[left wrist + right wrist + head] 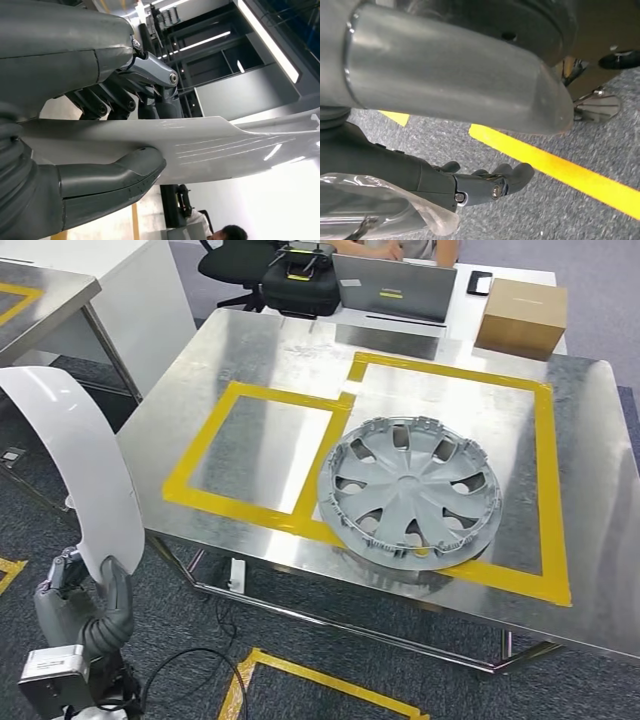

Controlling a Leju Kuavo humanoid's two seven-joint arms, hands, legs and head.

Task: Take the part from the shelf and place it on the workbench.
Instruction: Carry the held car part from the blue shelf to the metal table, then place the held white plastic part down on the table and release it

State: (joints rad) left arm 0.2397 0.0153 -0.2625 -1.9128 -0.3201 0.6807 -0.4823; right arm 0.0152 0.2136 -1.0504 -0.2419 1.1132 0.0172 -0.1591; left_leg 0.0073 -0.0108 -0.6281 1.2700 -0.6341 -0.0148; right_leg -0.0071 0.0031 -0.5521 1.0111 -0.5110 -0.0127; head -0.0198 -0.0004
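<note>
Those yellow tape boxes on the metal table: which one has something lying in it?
The larger taped rectangle, on the right, holds the grey hubcap, whose rim overlaps the tape on its left and near sides. The smaller taped rectangle beside it frames only bare metal.

A grey wheel cover [410, 490] lies flat inside the larger yellow tape outline [549, 480]. Beyond the far edge, an open laptop [395, 287], a cardboard box [521, 318] and a black phone [479, 282] sit on a white desk [453, 330].
</note>
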